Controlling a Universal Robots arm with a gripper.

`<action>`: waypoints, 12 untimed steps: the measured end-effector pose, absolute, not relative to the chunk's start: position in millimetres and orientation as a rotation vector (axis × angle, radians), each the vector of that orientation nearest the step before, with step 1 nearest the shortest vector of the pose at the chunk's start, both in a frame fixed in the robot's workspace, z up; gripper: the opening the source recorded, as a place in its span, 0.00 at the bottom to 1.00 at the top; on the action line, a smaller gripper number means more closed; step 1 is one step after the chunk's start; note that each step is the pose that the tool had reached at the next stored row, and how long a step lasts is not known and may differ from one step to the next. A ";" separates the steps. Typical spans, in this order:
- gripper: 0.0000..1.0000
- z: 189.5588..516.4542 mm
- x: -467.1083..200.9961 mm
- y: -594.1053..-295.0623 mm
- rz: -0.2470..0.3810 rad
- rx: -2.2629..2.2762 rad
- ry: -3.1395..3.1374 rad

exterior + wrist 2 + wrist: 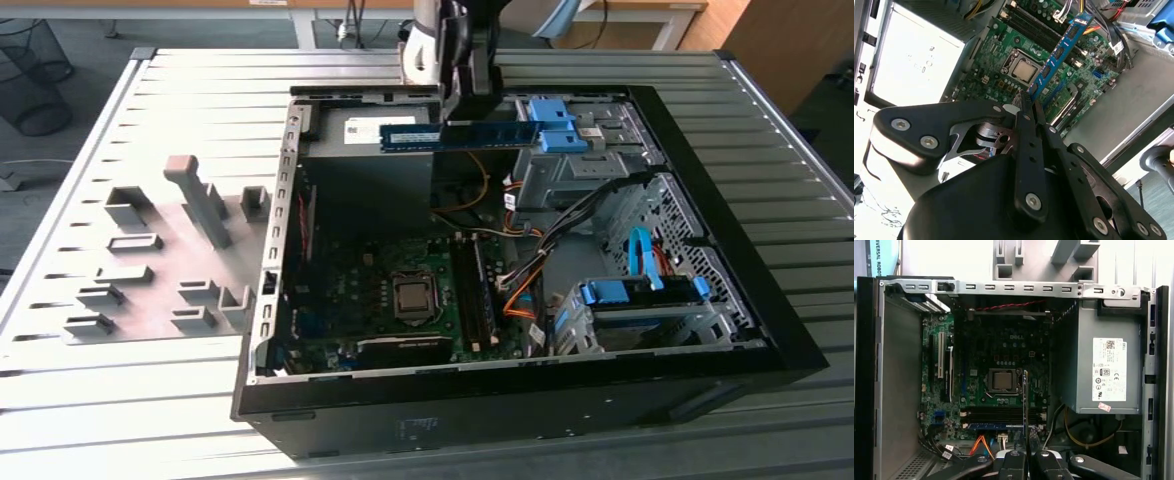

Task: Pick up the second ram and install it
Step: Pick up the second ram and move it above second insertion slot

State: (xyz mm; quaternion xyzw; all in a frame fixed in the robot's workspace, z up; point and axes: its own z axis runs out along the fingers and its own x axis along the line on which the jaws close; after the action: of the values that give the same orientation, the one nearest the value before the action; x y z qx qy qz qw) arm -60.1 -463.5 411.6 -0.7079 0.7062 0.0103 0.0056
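While the gripper [466, 122] is clamping it near its middle, the second ram [414, 137] is hanging level above the open computer case [534, 405], well clear of the motherboard [360, 290] below. It is stretching across the far part of the case in the exterior view, with one end sitting in front of the power supply [363, 170] and the other reaching close to a blue drive bracket [554, 125].

In the second wrist view the stick [1059, 52] is running away from the black fingers [1024, 130], its blue face and row of dark chips showing. The fingers are pressing narrowly against its two flat sides (no gap is showing between pads and board). In the first wrist view the board [1025, 405] is appearing edge-on as a thin line rising from the gripper [1026, 456]. There it is crossing in front of the long black memory slots [999, 415] and passing just beside the processor socket [1002, 380].

Orange cables [527, 285] are trailing across the case floor near the slots. Outside the case, grey holder blocks [147, 262] are standing on the slatted table [134, 400] toward the exterior view's left.
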 end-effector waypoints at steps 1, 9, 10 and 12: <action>0.14 411.6 -58.9 -463.5 0.032 -2.216 2.211; 0.14 411.6 -47.7 -463.5 0.032 -2.216 2.211; 0.14 411.6 -46.3 -463.5 0.032 -2.216 2.211; 0.14 411.6 -43.4 -463.5 0.032 -2.216 2.211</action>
State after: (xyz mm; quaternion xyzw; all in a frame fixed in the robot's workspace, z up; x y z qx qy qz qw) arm -43.4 -463.5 411.6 -0.7079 0.7062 0.0103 0.0056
